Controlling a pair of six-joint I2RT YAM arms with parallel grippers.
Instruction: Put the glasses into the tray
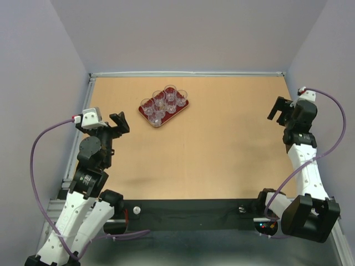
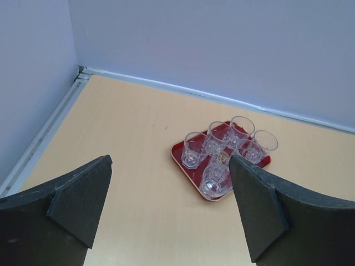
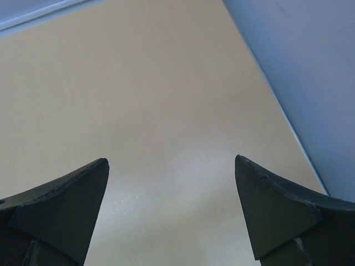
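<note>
Jaws on the left arm [image 1: 94, 149] stand wide apart and hold nothing, near the left edge of the table [image 1: 222, 149]; jaws on the right arm [image 1: 302, 149] are likewise apart and empty, close to the right edge, over bare wood; the tray [image 1: 185, 103] lies on the far part of the table, left of centre, set at an angle to the edges and well apart from both arms; six glasses [image 1: 159, 99] stand upright inside it, close together in two rows; the left wrist view shows the tray [image 2: 178, 157] between its jaws, with one glass [image 2: 216, 178] at the near corner.
</note>
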